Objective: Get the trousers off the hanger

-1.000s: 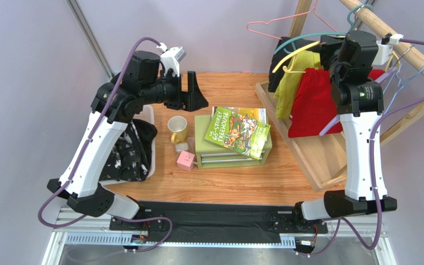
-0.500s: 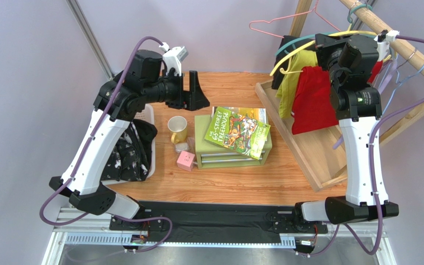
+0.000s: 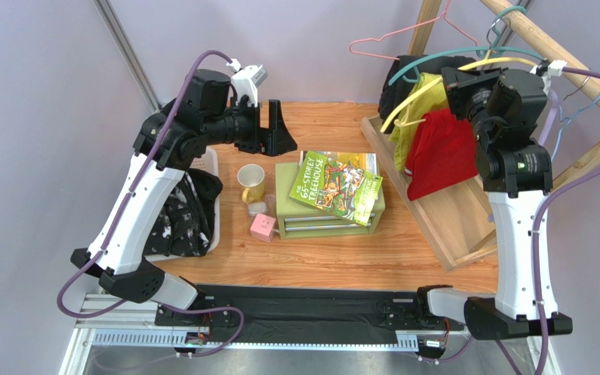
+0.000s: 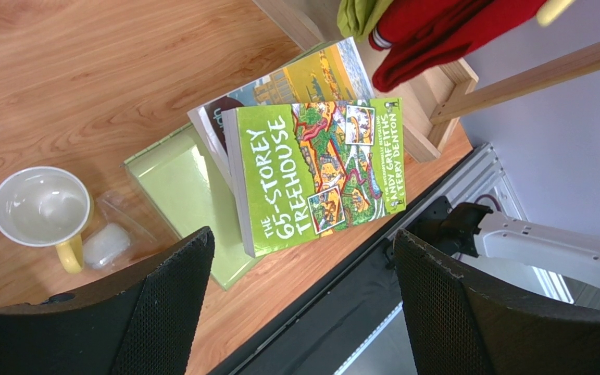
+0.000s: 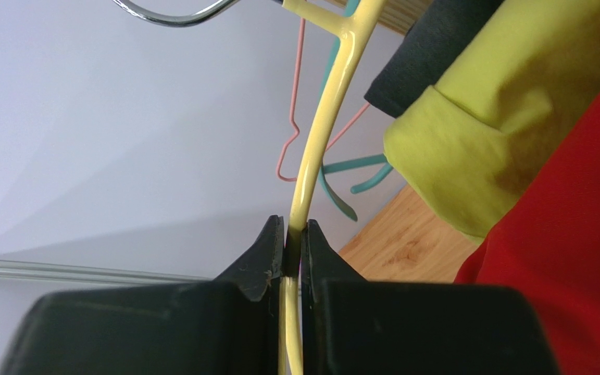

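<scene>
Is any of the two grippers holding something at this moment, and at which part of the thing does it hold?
The right gripper is shut on the yellow hanger, pinching its thin arm below the hook. The left gripper is open, holding nothing.

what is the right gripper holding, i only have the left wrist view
Observer: The right gripper is shut on the yellow hanger.
Operator: are the red trousers off it
Observer: No, the red trousers hang by the yellow-green trousers at the rack.
Operator: anything removed yet
Observer: The black speckled trousers lie in a white bin under the left arm; the left gripper is open and empty.
</scene>
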{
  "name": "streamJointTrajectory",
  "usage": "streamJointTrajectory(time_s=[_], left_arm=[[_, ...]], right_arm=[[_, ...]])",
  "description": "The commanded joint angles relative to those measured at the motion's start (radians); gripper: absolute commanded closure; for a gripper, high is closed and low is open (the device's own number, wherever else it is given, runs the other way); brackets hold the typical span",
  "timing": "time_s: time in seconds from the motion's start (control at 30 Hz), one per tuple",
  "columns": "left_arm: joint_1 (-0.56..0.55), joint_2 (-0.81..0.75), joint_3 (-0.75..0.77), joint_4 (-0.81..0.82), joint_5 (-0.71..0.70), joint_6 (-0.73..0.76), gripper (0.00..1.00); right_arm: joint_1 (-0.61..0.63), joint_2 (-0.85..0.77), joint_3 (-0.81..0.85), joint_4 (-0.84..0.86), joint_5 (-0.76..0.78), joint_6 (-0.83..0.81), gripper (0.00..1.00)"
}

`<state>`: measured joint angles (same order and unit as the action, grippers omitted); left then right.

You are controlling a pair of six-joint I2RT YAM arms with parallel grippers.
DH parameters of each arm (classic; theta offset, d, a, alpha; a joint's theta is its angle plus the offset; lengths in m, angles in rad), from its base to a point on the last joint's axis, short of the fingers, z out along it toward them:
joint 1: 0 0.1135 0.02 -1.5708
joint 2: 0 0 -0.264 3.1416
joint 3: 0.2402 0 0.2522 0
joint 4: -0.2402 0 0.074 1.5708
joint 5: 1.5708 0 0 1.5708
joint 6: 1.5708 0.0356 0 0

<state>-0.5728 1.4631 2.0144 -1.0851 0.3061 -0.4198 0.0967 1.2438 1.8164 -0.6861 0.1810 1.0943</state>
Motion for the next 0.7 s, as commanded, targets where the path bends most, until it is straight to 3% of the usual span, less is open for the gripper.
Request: streamJointTrajectory(time_s=[0.0, 0.27, 0.67], left_arm=[[-0.002, 0.005, 0.04, 0.007, 0.024, 0.009, 0.11], [-0.001, -0.001, 0.02, 0.013, 0.031, 0.0, 0.1], [-0.002, -0.04, -0.04, 0.044, 0.048, -0.02, 0.11]], right_arm=[[0.008, -0.09, -0.005, 0.083, -0.076, -0.008, 1.0], [0.006, -0.17, -0.106, 0.002, -0.167, -0.031, 1.0], [0.006, -0.337, -0.253, -0.061, -0.373, -0.276, 1.0]])
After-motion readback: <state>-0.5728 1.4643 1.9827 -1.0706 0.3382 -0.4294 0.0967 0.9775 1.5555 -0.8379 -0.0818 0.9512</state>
